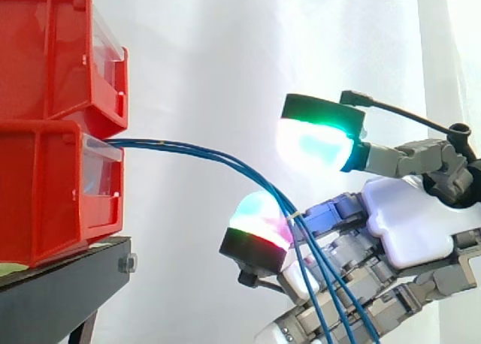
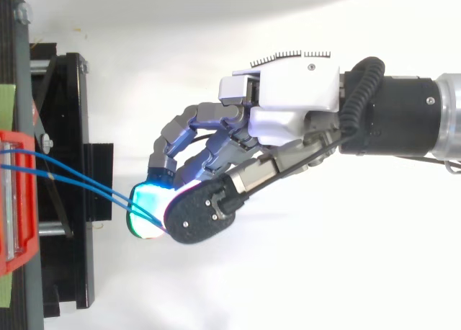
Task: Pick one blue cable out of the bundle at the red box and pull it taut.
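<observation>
Several thin blue cables point(image 1: 203, 152) leave the lower red box point(image 1: 52, 186) and sag to the right and down, bound by a small white tie point(image 1: 294, 212). My hand point(image 1: 409, 220) reaches in from the right. Its upper pad point(image 1: 319, 137) glows green and cyan well above the bundle. A lower fingertip point(image 1: 259, 227) glows pink and red just left of the cables, which run down across the bent fingers. The gap between the two pads is wide and nothing is pinched. From above, the cables point(image 2: 72, 179) end under the thumb pad point(image 2: 198, 215) of the hand point(image 2: 288, 99).
Two red boxes point(image 1: 56, 55) are stacked on a black stand point(image 1: 68, 284) at the left. The stand's frame point(image 2: 72, 171) lies between the box and my hand. A white curtain hangs behind.
</observation>
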You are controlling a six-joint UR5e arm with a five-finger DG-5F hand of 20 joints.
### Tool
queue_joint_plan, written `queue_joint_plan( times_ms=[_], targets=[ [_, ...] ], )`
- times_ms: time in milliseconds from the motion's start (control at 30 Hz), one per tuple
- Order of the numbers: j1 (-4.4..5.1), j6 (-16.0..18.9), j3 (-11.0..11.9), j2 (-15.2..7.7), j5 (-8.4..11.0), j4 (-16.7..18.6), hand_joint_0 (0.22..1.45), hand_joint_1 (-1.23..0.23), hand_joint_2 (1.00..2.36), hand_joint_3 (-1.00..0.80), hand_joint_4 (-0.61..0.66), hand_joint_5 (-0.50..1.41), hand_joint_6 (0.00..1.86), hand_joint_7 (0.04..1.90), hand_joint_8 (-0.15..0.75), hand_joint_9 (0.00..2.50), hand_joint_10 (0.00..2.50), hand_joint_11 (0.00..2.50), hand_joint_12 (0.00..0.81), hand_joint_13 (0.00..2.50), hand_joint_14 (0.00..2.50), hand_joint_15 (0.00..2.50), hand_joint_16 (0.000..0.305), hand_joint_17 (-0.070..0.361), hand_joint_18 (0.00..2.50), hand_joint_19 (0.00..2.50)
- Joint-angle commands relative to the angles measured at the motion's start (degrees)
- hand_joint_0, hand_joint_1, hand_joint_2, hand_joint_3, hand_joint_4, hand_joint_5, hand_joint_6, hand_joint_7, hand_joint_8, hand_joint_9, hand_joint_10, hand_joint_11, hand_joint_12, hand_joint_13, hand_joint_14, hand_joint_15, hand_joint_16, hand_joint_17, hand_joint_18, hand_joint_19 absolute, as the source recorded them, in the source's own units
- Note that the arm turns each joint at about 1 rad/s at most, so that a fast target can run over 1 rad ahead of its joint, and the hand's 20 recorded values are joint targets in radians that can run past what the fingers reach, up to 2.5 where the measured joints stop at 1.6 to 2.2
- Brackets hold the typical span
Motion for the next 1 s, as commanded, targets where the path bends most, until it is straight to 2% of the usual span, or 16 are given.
queue_joint_plan(
  times_ms=[0,100,333,400,567,733,967],
  targets=[
    [0.08,-0.01,-0.05,0.04,-0.03,-0.01,0.58,-0.8,1.0,-0.5,0.12,-0.22,0.89,0.65,0.351,0.54,0.0,0.55,0.372,0.54,0.01,0.22,0.056,0.127,0.46,0.22],
    [0.08,-0.18,0.04,0.04,-0.03,0.08,0.58,-0.9,1.0,-0.5,0.11,-0.21,0.89,0.65,0.347,0.56,0.01,0.59,0.368,0.54,0.01,0.22,0.056,0.127,0.46,0.2],
    [0.08,-0.27,-0.05,0.04,-0.03,0.08,0.54,-0.95,1.0,-0.5,0.11,-0.19,0.92,0.66,0.363,0.66,0.01,0.65,0.37,0.59,0.01,0.23,0.058,0.129,0.49,0.19],
    [0.08,-0.27,-0.05,0.04,-0.03,0.08,0.58,-0.97,1.0,-0.5,0.1,-0.19,0.92,0.67,0.356,0.69,0.0,0.7,0.361,0.61,0.01,0.25,0.055,0.124,0.52,0.19],
    [0.08,-0.27,-0.05,-0.05,-0.03,0.08,0.72,-0.91,1.0,-0.5,0.04,-0.18,0.94,0.72,0.359,0.76,0.01,0.75,0.357,0.65,0.01,0.26,0.053,0.12,0.55,0.2],
    [0.08,-0.27,-0.05,0.04,-0.03,0.08,0.75,-0.88,1.0,-0.46,-0.03,-0.19,0.95,0.84,0.357,0.77,0.01,0.77,0.357,0.67,0.01,0.27,0.053,0.12,0.56,0.21],
    [0.08,-0.27,-0.05,0.04,-0.03,0.08,0.74,-0.85,1.0,-0.43,-0.06,-0.2,0.97,0.88,0.36,0.8,0.0,0.78,0.356,0.68,0.01,0.29,0.053,0.119,0.56,0.23]
  ],
)
